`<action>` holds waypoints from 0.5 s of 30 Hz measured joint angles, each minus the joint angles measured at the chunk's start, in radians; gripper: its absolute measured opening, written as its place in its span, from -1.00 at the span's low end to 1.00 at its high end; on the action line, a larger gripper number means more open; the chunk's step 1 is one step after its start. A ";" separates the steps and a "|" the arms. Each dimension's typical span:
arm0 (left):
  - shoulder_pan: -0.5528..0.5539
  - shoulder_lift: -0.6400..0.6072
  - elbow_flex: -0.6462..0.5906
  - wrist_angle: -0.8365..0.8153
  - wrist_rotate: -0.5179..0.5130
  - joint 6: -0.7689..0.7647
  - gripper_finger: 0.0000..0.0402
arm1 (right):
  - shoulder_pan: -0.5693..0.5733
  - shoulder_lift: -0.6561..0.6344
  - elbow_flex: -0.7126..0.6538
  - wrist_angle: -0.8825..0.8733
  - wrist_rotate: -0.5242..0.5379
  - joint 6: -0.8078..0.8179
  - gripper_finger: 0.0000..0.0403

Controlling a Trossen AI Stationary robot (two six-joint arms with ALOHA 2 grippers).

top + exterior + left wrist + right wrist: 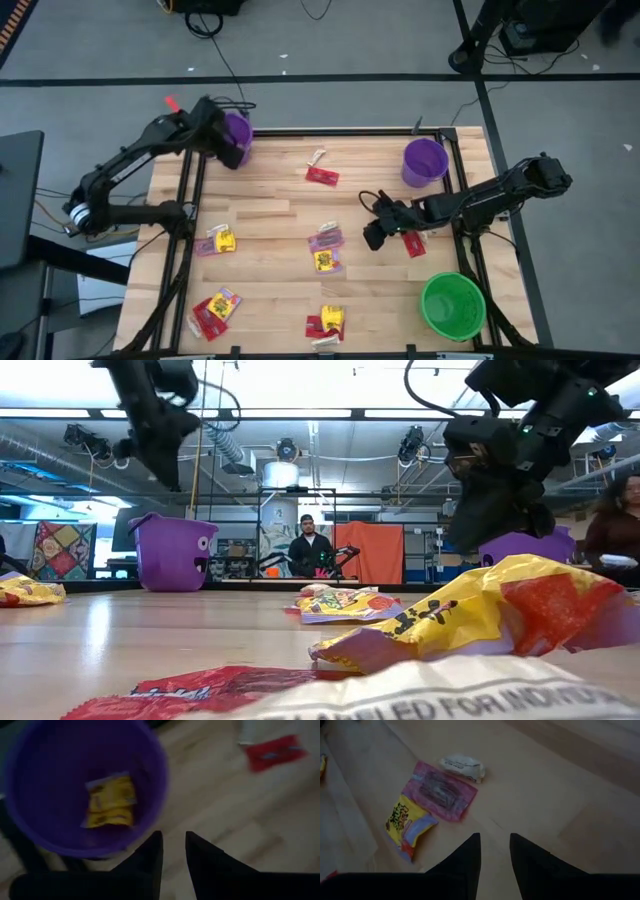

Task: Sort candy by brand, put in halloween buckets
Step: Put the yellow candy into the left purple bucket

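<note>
Left wrist view: purple bucket (30, 795) holds yellow candy (110, 802), apparently two

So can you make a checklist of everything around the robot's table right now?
Surface: wooden table, candy scattered across it.
Job's things: purple bucket at the far left corner holds a yellow candy; second purple bucket far right; green bucket near right.
Clutter: nothing seen.
Grippers: left gripper open and empty over the left purple bucket; right gripper open and empty above bare table right of the pink candy mid-table.
Cables: black cables on the floor.
Surroundings: a person beyond the table.
</note>
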 joint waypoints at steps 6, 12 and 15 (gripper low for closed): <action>-0.165 -0.094 0.000 -0.026 0.022 -0.097 -0.57 | -0.025 0.000 0.000 -0.001 -0.042 -0.031 -0.42; -0.395 -0.112 0.000 -0.035 0.011 -0.241 -0.58 | -0.036 0.000 0.000 0.013 -0.044 -0.038 -0.42; -0.516 -0.103 0.000 -0.036 -0.040 -0.326 -0.58 | -0.043 0.000 0.000 0.019 -0.037 -0.045 -0.42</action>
